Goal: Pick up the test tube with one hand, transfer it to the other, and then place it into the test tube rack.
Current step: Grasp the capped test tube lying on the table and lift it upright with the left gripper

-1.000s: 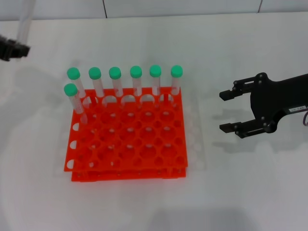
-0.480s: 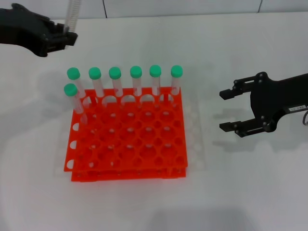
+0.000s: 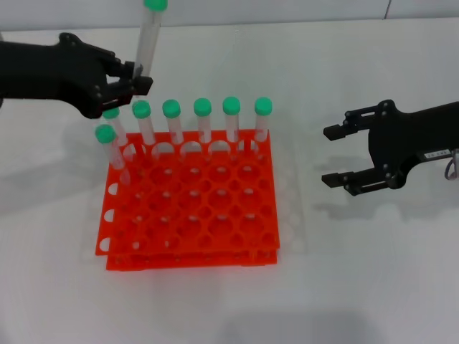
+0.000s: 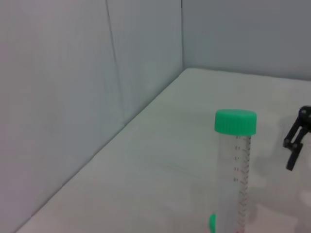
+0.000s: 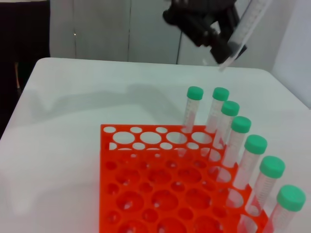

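My left gripper (image 3: 136,80) is shut on the lower part of the test tube (image 3: 147,39), which it holds nearly upright, with the green cap (image 3: 154,3) on top. It hovers over the back left corner of the orange-red test tube rack (image 3: 190,252). The left wrist view shows the capped test tube (image 4: 235,145) close up. In the right wrist view the left gripper (image 5: 227,48) grips the test tube (image 5: 249,24) above the rack (image 5: 146,167). To the right of the rack, my right gripper (image 3: 326,156) stays open and holds nothing.
Several green-capped tubes (image 3: 203,118) stand in the rack's back row, and one more in its left column (image 3: 107,143); the same row of tubes (image 5: 252,155) is seen from the right wrist. White table (image 3: 358,272) surrounds the rack, and a wall rises behind it.
The left arm has swung in from the far left edge, carrying the tube toward the rack's back left corner. The right gripper has edged slightly toward the rack and stays open.
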You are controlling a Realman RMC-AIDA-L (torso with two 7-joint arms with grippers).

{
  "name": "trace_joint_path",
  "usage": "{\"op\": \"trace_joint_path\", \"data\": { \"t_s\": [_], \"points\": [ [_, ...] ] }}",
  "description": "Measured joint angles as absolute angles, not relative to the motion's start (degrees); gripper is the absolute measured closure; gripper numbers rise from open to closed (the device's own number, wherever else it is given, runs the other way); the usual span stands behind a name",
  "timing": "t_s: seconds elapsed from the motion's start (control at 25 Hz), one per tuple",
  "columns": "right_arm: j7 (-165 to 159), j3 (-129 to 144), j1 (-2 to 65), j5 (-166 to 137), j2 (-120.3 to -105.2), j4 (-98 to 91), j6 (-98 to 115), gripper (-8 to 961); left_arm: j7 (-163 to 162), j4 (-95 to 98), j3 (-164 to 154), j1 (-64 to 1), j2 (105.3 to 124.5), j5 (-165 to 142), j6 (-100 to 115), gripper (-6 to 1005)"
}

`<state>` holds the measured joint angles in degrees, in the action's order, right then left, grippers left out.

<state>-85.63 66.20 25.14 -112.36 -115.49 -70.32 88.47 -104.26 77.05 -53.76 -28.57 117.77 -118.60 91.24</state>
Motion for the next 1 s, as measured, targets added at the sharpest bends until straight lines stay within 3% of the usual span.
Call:
{"op": "trace_joint_path", "data": {
  "t_s": [0.4, 0.8, 1.0],
  "points": [
    [-86.4, 66.6, 25.3, -112.1, -115.61, -70.1, 86.8, 251, -86.0, 67.2, -53.5, -26.4, 118.92, -112.3, 83.2, 756],
    [-87.2, 66.8, 25.6, -110.3, -115.67, -69.6, 85.3, 251, -78.5, 57.9, -53.4, -28.1, 117.79, -107.1, 82.3, 750],
    [-87.3, 66.8, 25.7, -109.9, -115.66, -69.0, 85.2, 251, -77.9, 50.3, -53.4, -30.1, 115.22, -101.2, 84.6, 747]
  ]
}}
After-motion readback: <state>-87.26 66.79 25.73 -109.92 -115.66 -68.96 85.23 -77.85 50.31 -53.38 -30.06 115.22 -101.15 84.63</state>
